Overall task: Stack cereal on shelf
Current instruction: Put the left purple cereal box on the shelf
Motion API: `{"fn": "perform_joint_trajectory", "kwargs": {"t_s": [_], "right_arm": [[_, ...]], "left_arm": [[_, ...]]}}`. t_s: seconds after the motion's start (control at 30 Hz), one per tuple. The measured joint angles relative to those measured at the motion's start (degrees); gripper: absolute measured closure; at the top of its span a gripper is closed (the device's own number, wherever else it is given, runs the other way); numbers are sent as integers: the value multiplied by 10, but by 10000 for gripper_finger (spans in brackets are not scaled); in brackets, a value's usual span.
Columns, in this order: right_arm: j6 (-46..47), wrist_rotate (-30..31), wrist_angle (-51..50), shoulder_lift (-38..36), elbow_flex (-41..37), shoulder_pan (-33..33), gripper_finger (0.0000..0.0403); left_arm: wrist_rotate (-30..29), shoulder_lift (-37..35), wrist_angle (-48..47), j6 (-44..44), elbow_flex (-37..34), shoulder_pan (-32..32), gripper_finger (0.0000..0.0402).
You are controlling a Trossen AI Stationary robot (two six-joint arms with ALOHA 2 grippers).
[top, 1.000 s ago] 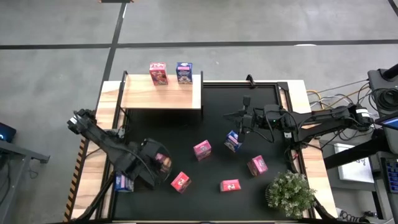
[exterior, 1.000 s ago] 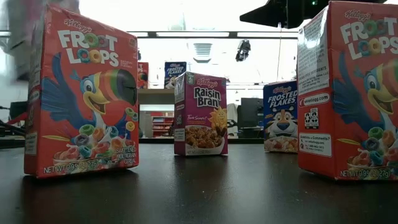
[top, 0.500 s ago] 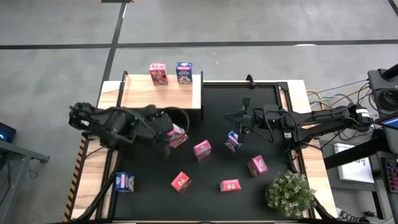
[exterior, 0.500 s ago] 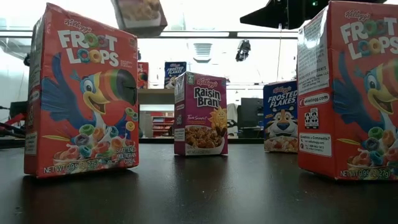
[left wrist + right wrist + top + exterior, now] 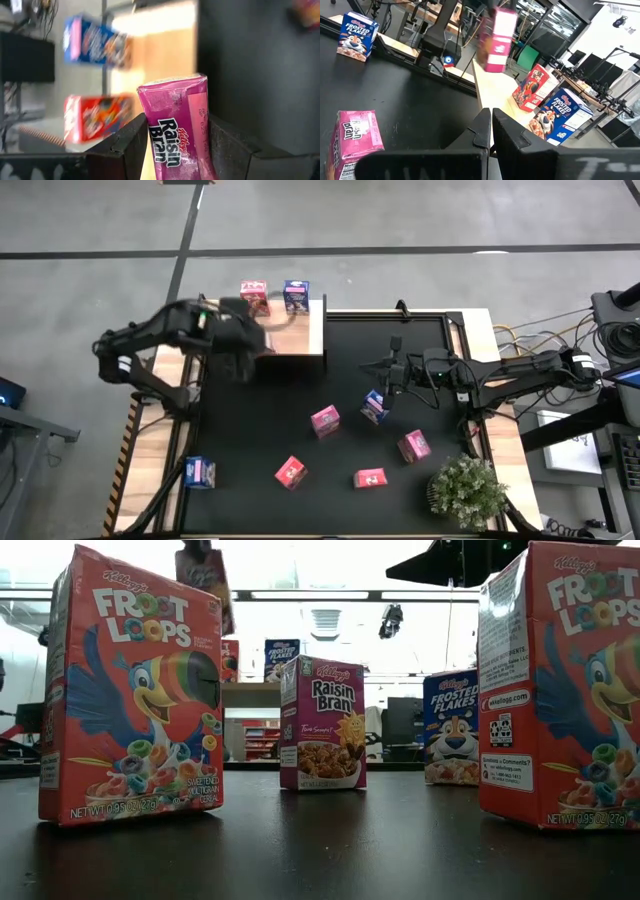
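Printed cardboard everywhere: the big Froot Loops box [image 5: 135, 690] up close has a smooth, slightly glossy face, and the Raisin Bran box [image 5: 323, 723] behind it shows the same coated sheen. The pink Raisin Bran box [image 5: 180, 130] sits between the matt black plastic fingers [image 5: 127, 145] of the left pincer [image 5: 176, 142], its card creased and pale at the top flap. The shelf [image 5: 290, 330] is pale bare wood, plain and unvarnished-looking. The worktop [image 5: 420, 410] wears a black mat, dull with a faint sheen in the low view. The right pincer [image 5: 490, 127] is dark, matt plastic too.
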Motion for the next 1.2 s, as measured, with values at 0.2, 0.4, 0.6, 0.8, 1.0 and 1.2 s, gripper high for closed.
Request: {"fn": "perform_joint_trajectory", "kwargs": {"t_s": [0.2,0.4,0.6,0.8,1.0,1.2], "right_arm": [[0,0,0,0,0,0,394],[-5,0,0,0,0,0,394],[-9,0,0,0,0,0,394],[-11,0,0,0,0,0,394],[-25,0,0,0,0,0,394],[-36,0,1,0,3,-1,394]], "left_arm": [[0,-47,0,53,-59,134,232],[1,-59,20,111,-95,258,232],[74,-46,41,198,-101,337,232],[134,-25,45,234,-101,399,232],[136,-10,63,211,-101,428,229],[136,-10,71,211,-101,430,208]]}}
